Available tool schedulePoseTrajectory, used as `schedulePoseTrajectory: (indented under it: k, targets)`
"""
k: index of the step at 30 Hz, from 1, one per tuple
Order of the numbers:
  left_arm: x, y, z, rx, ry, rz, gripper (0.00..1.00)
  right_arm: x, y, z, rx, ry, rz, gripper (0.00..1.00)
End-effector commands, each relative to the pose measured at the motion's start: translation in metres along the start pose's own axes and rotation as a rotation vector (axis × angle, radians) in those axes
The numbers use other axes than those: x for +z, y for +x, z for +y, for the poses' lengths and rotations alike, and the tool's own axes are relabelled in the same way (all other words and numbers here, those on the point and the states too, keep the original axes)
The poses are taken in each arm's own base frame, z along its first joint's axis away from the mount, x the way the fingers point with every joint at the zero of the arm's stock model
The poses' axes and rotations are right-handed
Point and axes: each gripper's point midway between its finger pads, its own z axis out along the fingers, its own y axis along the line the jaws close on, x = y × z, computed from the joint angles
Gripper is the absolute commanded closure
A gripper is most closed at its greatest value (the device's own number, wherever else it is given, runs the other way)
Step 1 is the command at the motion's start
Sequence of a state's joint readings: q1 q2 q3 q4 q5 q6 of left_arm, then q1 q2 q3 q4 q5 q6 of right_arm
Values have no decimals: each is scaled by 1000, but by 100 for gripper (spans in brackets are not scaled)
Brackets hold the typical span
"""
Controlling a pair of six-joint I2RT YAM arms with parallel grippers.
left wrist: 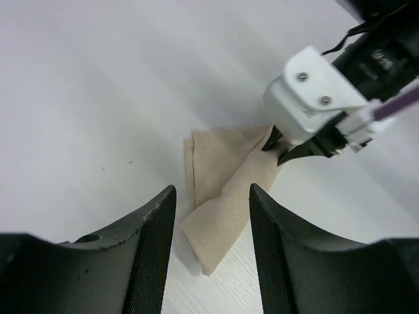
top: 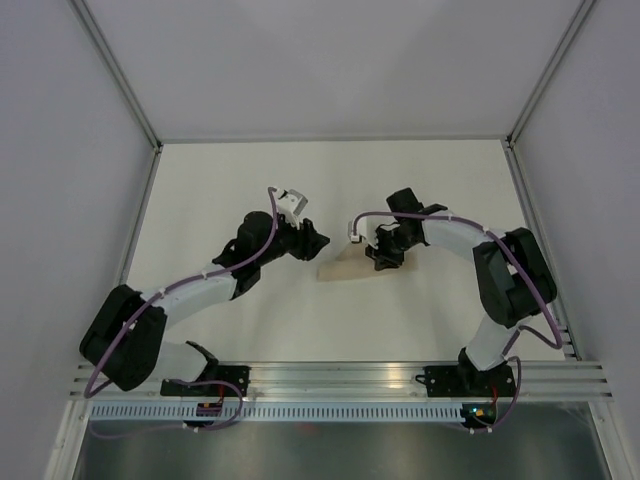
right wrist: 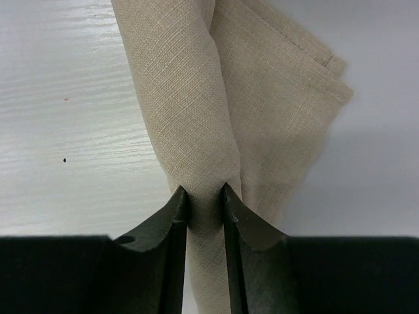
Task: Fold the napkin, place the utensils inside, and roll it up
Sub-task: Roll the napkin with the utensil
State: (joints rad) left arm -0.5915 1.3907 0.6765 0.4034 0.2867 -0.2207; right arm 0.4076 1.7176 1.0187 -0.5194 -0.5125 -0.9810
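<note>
The napkin (top: 348, 268) lies bunched mid-worktop (top: 230, 180), well off every edge. The right end effector (right wrist: 205, 196) pinches a raised fold; the left end effector (left wrist: 213, 196) hovers released nearby. Best lay it flat, edges aligned, before creasing.

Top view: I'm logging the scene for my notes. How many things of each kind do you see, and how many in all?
napkin: 1
robot arms: 2, left arm and right arm
Total: 3
</note>
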Motion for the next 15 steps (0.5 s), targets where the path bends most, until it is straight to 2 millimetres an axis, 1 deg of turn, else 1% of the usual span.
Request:
schedulePoseTrajectory:
  k: [1,2,3,4,5,6,7,8,9,10,11,12,13,14,15]
  targets:
    - [-15,-56,-8,140,-36,-265,46,16,33,42,111,-254,109,80]
    - [-14,-51,-9,169,-50,-243,46,14,28,38,115,-277,113,80]
    - [-14,-49,-12,206,-54,-237,46,21,35,40,143,-314,130,80]
    - [-13,-45,-22,280,-41,-229,45,23,36,39,154,-330,137,80]
    - [-13,-44,-20,316,-75,-226,45,21,32,33,161,-342,140,80]
    - [-13,-41,-21,348,-86,-217,44,27,38,34,183,-370,155,81]
    - [-10,-37,-33,420,-73,-205,44,28,38,32,195,-380,157,80]
    - [-8,-35,-31,453,-105,-192,44,27,35,27,203,-390,158,80]
    - [-6,-27,-45,499,-85,-174,44,30,40,27,222,-411,169,80]
    - [-1,-20,-41,579,-124,-141,43,31,40,25,235,-419,167,80]
    - [3,-13,-45,622,-126,-114,43,32,35,17,233,-414,159,80]
    - [6,-6,-47,659,-131,-83,43,33,40,19,258,-441,173,80]
    - [11,0,-56,715,-121,-66,42,33,41,18,268,-446,177,80]
    - [18,14,-55,744,-127,-24,42,34,38,13,268,-442,175,80]
    - [24,20,-64,775,-106,-8,42,36,41,14,278,-453,185,80]
